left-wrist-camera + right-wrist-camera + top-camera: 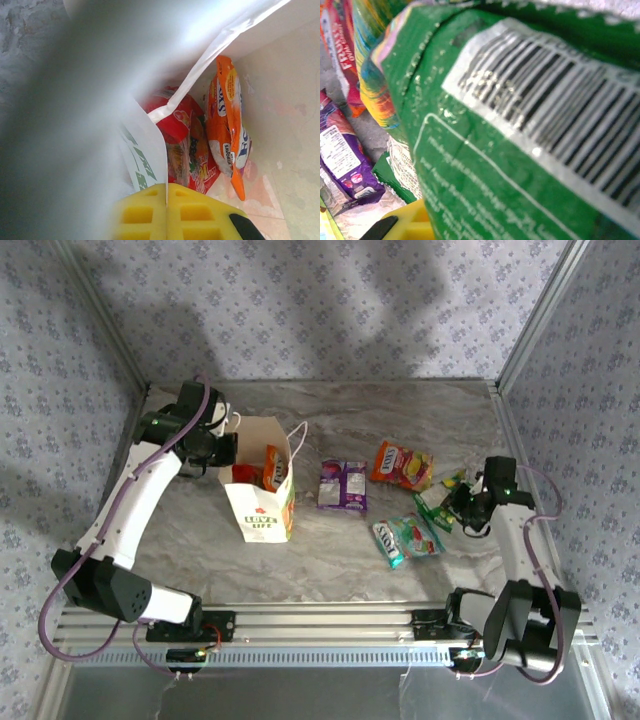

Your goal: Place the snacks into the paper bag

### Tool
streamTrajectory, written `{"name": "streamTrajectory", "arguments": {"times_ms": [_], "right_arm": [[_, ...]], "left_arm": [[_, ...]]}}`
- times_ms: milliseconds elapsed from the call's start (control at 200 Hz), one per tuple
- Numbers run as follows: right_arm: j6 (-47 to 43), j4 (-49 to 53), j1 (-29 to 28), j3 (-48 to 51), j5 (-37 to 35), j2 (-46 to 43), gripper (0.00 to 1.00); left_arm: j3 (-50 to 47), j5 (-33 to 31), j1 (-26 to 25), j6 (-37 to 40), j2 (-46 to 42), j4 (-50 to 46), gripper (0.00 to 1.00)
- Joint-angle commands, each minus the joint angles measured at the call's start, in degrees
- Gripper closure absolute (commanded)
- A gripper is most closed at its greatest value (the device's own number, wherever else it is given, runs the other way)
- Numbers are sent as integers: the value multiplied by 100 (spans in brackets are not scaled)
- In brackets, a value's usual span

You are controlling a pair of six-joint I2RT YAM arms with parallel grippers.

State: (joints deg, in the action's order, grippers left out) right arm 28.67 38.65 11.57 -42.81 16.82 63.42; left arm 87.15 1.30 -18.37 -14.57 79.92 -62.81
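Top view, bag: the paper bag (262, 502) stands upright left of centre on the table (400, 410), mouth up; you can see an orange packet (271, 468) already inside
Top view, left arm: reaches forward from its base with the elbow bent; the left gripper (222, 446) sits at the bag's far-left rim; I judge it is there to hold the mouth open and stop the bag tipping
Top view, loose snacks: purple packet (342, 485), orange-yellow packet (402, 464) and teal-green packet (407, 538) lie flat between the bag and the right arm
Top view, right arm: folded short; the right gripper (462, 504) is low at the bright green packet (432, 510)
Left wrist: yellow pads (145, 215) are pressed together with the bag's white wall pinched between them; a red packet (182, 150) stands beside the orange one inside
Right wrist: the green packet's barcode side is close against the lens, raised off the table; the jaws look narrowed onto it, though the contact itself is hidden; you should expect a carry to the bag
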Motion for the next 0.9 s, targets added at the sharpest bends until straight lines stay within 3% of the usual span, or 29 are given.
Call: {"name": "streamTrajectory", "arguments": {"times_ms": [0,525,894], "right_arm": [[111,216,-204,-332,-391,-270,86],[531,109,-1495,-1348,-1029,-256,86],[379,47,-2411,-2469,-1364,253,87]], "left_arm": [[-91,127,18,51,-112,36,94],[-266,1,31,-20,-407,279,94],[-62,-6,64,-123,-620,221,76]]}}
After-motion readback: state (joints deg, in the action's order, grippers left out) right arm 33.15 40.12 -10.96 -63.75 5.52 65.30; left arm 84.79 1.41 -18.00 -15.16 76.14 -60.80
